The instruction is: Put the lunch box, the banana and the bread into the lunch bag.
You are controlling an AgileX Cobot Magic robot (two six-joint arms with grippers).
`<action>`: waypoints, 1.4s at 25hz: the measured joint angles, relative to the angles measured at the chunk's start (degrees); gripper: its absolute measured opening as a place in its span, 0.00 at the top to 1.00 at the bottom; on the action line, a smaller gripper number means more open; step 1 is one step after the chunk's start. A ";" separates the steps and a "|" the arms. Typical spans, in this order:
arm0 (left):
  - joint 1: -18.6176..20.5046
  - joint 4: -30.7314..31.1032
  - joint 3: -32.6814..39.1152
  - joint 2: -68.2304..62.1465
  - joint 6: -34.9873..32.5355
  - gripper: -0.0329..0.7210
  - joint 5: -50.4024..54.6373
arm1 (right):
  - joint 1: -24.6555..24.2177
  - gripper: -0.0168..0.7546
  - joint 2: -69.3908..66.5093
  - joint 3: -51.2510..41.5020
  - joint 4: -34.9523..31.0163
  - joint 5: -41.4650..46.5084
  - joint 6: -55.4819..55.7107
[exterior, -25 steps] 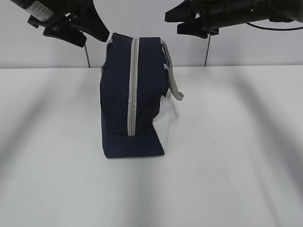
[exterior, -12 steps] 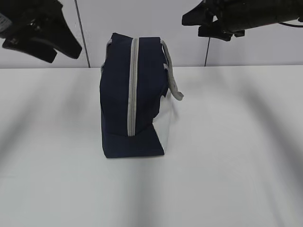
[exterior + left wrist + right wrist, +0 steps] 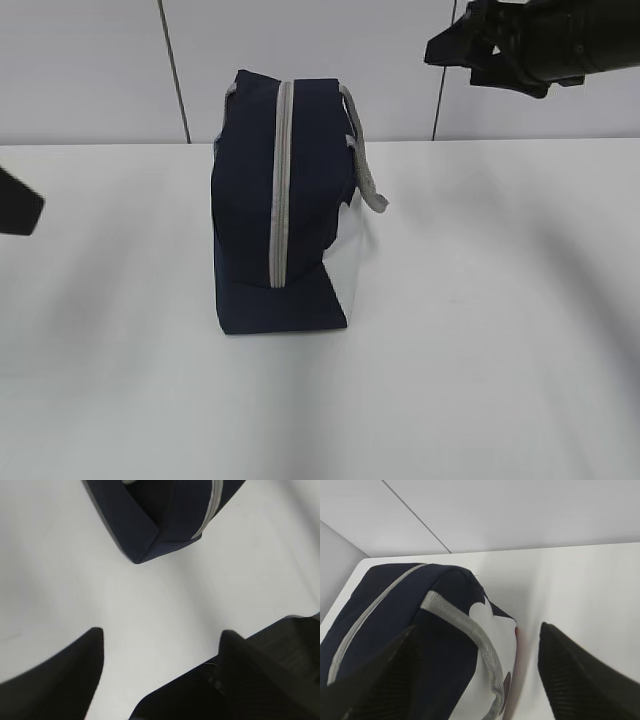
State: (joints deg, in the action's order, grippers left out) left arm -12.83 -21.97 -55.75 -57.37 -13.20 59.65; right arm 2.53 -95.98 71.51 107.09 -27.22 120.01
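One lunch bag (image 3: pixel 280 205) stands upright near the middle of the white table (image 3: pixel 500 330), navy blue, its grey zipper (image 3: pixel 281 190) running closed from the top edge down the near end, a grey handle (image 3: pixel 362 160) hanging over its right side above a white side panel (image 3: pixel 346 270); the lunch box, banana and bread cannot be seen in any view. Starting at the left edge of the exterior view, only a dark tip of the left gripper (image 3: pixel 18 208) shows, well apart from the bag. Its wrist view looks down on bare table, with the left gripper (image 3: pixel 162 632) spread wide and holding nothing, and a lower corner of the bag (image 3: pixel 160 515) lying beyond the fingertips, not touching them. To the right, high in the exterior view, the right gripper (image 3: pixel 470 50) hangs above the table behind and to the right of the bag, clear of it. In the right wrist view the right gripper (image 3: pixel 477 630) is likewise wide apart and empty, its left finger (image 3: pixel 380 675) in front of the navy fabric and the handle (image 3: pixel 470 630) lying between the two fingers below them
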 joint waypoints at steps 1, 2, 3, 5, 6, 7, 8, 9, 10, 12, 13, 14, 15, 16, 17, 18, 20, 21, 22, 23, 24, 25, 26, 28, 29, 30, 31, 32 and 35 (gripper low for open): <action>0.00 0.77 1.39 2.88 0.46 0.31 0.00 | 0.94 0.28 2.10 -1.80 -0.15 1.26 -0.17; 0.00 1.51 2.45 5.71 1.06 0.31 0.05 | 1.90 0.28 4.19 -3.80 -0.13 2.54 -0.43; 0.00 2.44 3.62 8.02 1.82 0.31 0.19 | 2.81 0.28 6.18 -5.64 -0.22 3.68 -0.56; 0.00 4.19 5.79 13.41 3.41 0.31 0.33 | 4.18 0.28 9.60 -8.73 -0.48 5.43 -0.63; 0.00 4.98 6.70 15.54 3.88 0.31 0.50 | 4.74 0.28 11.28 -10.36 -0.48 6.27 -0.70; 0.00 5.62 7.77 17.97 4.14 0.31 0.70 | 5.21 0.28 12.62 -11.89 -0.60 7.12 -1.15; 0.00 6.32 8.84 20.27 4.42 0.31 0.84 | 5.73 0.28 14.17 -13.10 -0.60 7.81 -1.43; 0.00 6.91 9.98 22.42 4.53 0.31 0.95 | 6.09 0.28 15.70 -14.51 -0.60 8.66 -1.95; 0.00 7.66 11.02 24.11 4.66 0.31 1.27 | 6.20 0.28 17.20 -15.85 -0.71 9.49 -2.26; 0.00 9.26 13.85 27.90 4.72 0.31 2.36 | 6.28 0.28 19.87 -18.21 -0.81 11.04 -3.18; 0.00 9.74 15.09 29.42 4.72 0.31 2.72 | 6.32 0.28 21.20 -19.47 -0.93 12.08 -3.79; 0.00 10.33 16.57 31.22 4.77 0.31 3.07 | 6.42 0.28 22.25 -20.67 -1.03 13.21 -4.33; 0.00 10.89 17.97 33.01 4.77 0.31 3.38 | 6.42 0.28 23.42 -21.61 -1.03 14.16 -4.79; 0.00 11.26 19.20 34.70 4.92 0.31 3.53 | 6.42 0.28 24.46 -22.68 -1.15 15.24 -5.42; 0.00 11.66 20.05 36.06 4.97 0.31 3.53 | 6.42 0.28 25.21 -23.65 -1.15 15.92 -5.81; 0.00 11.81 20.91 37.60 4.97 0.31 3.59 | 6.42 0.28 25.98 -24.50 -1.23 16.31 -6.13; 0.00 11.93 21.97 40.15 5.03 0.31 3.78 | 6.42 0.28 27.27 -25.83 -1.23 16.44 -6.44; 0.00 11.93 22.33 41.13 5.08 0.31 3.93 | 6.42 0.28 27.84 -26.55 -1.23 16.47 -6.53; 0.00 12.02 22.62 42.24 5.15 0.31 4.21 | 6.42 0.28 28.58 -27.16 -1.28 16.58 -6.53; 0.00 12.22 22.85 43.20 5.42 0.31 4.75 | 6.42 0.28 29.43 -27.92 -1.28 16.72 -6.53; 0.00 12.54 23.07 44.07 6.04 0.32 5.04 | 6.42 0.28 30.19 -28.71 -1.28 16.88 -6.63; 0.00 13.09 23.52 45.25 6.54 0.32 5.15 | 6.42 0.28 31.19 -29.47 -1.28 17.05 -6.67; 0.00 13.64 24.03 46.53 6.83 0.33 5.15 | 6.42 0.28 32.27 -30.08 -1.36 17.38 -6.67; 0.00 14.11 24.81 49.07 7.37 0.36 5.08 | 6.42 0.28 34.45 -31.55 -1.36 17.74 -6.72; 0.00 14.18 25.00 50.52 7.83 0.37 5.04 | 6.42 0.28 35.71 -32.20 -1.36 17.84 -6.82; 0.00 14.32 25.05 51.95 8.44 0.38 4.95 | 6.42 0.28 36.99 -32.98 -1.40 17.93 -6.88; 0.00 14.59 25.18 53.07 9.09 0.38 4.59 | 6.42 0.28 38.11 -33.69 -1.40 18.08 -6.96; 0.00 14.91 25.42 54.25 9.48 0.39 4.36 | 6.42 0.28 39.47 -34.33 -1.40 18.24 -7.01; 0.00 14.83 25.62 56.26 9.81 0.39 4.20 | 6.42 0.28 43.54 -35.88 -1.49 19.58 -7.24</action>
State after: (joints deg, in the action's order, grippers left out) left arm -12.83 -7.14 -30.14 -1.12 -3.39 63.85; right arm 8.94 -52.44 35.63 105.59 -7.64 112.77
